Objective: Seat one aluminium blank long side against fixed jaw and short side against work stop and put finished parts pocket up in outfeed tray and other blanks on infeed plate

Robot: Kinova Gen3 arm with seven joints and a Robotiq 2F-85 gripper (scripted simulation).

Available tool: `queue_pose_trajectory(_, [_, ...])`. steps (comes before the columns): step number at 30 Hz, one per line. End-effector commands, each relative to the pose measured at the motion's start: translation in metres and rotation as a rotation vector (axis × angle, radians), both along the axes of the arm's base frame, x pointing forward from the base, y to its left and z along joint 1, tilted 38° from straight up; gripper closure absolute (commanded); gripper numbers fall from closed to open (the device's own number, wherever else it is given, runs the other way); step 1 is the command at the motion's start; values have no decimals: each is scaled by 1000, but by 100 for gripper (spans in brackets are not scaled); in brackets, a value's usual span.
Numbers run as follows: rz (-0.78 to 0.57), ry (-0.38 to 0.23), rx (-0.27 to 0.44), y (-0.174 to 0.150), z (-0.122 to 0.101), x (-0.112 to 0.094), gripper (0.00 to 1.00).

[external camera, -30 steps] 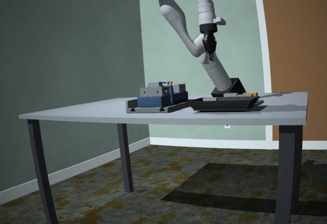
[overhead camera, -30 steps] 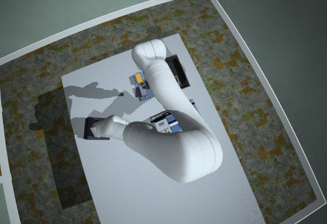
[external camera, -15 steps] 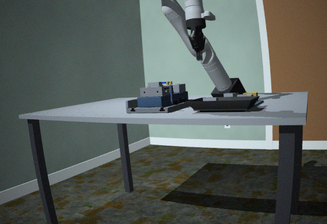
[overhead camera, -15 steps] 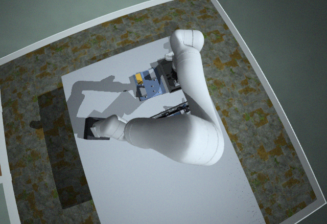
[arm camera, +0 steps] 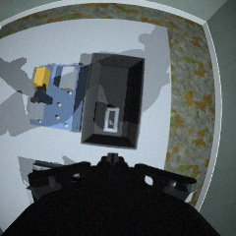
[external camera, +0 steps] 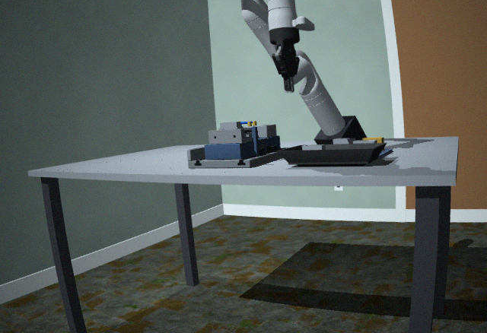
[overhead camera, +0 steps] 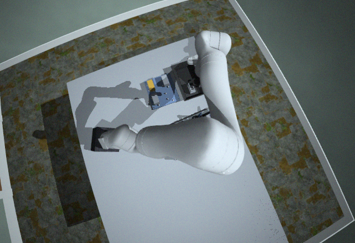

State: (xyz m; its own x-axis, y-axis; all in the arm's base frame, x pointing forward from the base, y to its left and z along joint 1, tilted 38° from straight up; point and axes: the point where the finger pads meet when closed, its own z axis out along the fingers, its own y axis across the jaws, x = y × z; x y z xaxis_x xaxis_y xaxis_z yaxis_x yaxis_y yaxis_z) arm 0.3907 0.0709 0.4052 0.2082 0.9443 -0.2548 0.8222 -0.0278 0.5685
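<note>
Claw (external camera: pixel 288 86) shut tight and holding nothing, high above black tray (arm camera: pixel 93 93), grey finished part (arm camera: pixel 111 120) lying far below it

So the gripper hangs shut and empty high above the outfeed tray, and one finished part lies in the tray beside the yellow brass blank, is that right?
Not quite. The brass blank is not in the tray; it lies on the blue infeed plate, as the wrist view shows. The rest holds: the gripper hangs shut and empty high above the outfeed tray, with one finished part on its floor.
</note>
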Motion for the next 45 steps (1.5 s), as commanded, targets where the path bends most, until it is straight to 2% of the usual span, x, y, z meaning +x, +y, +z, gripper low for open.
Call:
queue_pose_trajectory(1, [0,0,1,0,0,0,100])
queue_pose_trajectory(14, [0,3,2,-3,-9,6,100])
queue_pose_trajectory(45, [0,3,2,-17,-46,32,100])
